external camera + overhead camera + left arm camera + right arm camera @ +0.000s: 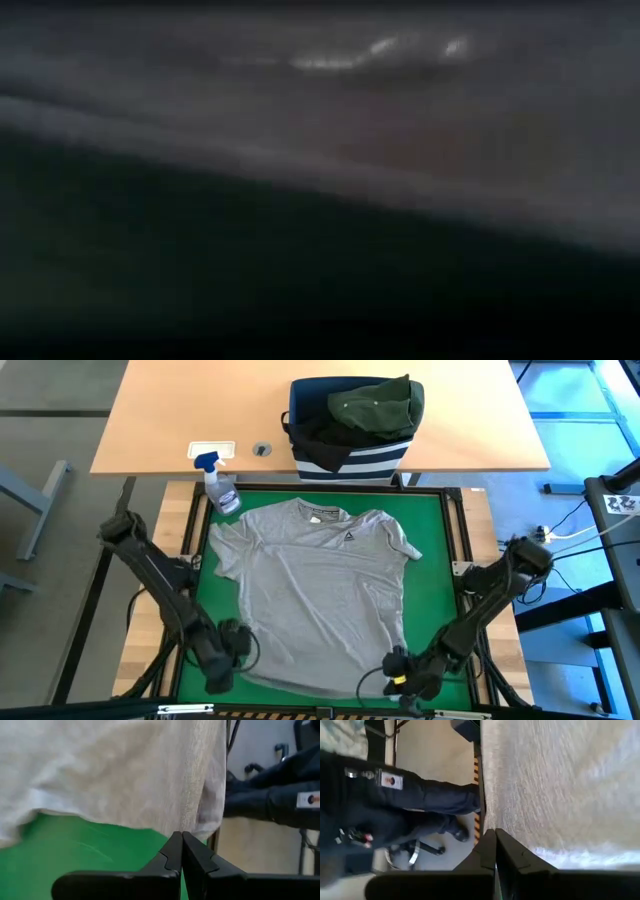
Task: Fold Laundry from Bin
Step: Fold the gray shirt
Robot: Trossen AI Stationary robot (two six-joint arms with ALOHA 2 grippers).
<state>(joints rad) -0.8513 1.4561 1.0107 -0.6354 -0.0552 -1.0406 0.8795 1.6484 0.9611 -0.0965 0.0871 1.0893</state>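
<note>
Both grippers are moving above the near edge of the table with their fingers pressed fully together. The left gripper (pixel 222 665) is moving at the shirt's lower left corner, and its wrist view shows the closed fingertips pinching the hem. The right gripper (pixel 400 678) is moving at the lower right corner, and its closed tips likewise pinch the cloth.

A light grey T-shirt (pixel 315 595) is spread out, front up, on the green mat (pixel 430 520), collar toward the bin (pixel 350 455) and hem toward the arms. The striped bin stands on the wooden table beyond the mat, with a dark olive garment (pixel 375 405) heaped at its top and black cloth (pixel 318 432) beneath it. A spray bottle (pixel 220 488) stands by the mat's far left corner, just clear of a sleeve.

By my reading, the shirt is laid out and the folding itself has not begun; two garments still wait in the bin. The next move would call for each gripper to open, slide a finger under the hem at its own corner, close on the cloth again, and carry the bottom edge up toward the collar together, keeping the fabric taut and even.
</note>
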